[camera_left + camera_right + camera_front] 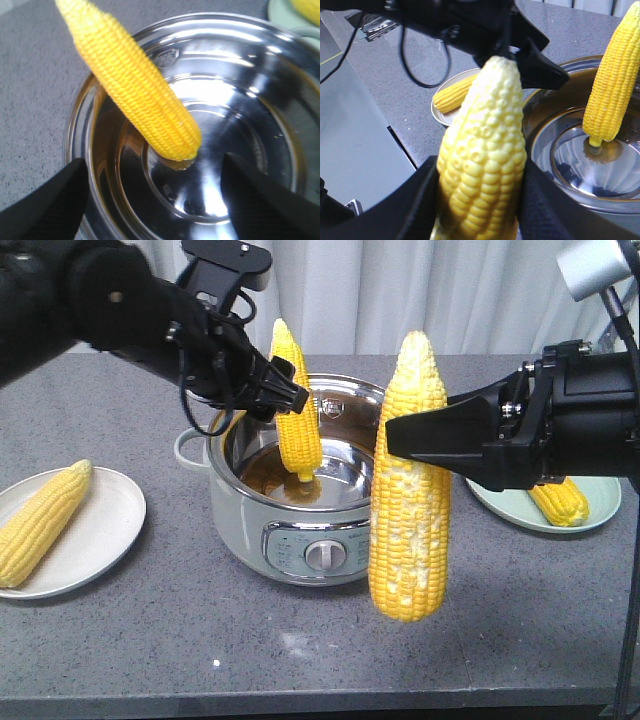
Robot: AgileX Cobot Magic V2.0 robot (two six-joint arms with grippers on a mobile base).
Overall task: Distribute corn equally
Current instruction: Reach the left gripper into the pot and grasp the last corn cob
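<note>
My right gripper (400,440) is shut on a corn cob with pale whitish patches (410,490), holding it upright in the air in front of the pot; its fingers (425,200) clamp both sides of the cob (482,165). A second corn cob (295,405) stands tip-up inside the steel pot (240,505), its blunt end on the pot floor (150,100). My left gripper (288,398) hovers beside this cob, open (157,200), with nothing between its jaws. A third cob (40,525) lies on the left plate (105,540). A fourth (560,500) lies on the right plate (495,502).
The pot is an electric cooker with a front dial (323,555), standing mid-table between the two plates. The table's front edge (300,702) runs close below. A white curtain hangs behind. My right arm is at the far right.
</note>
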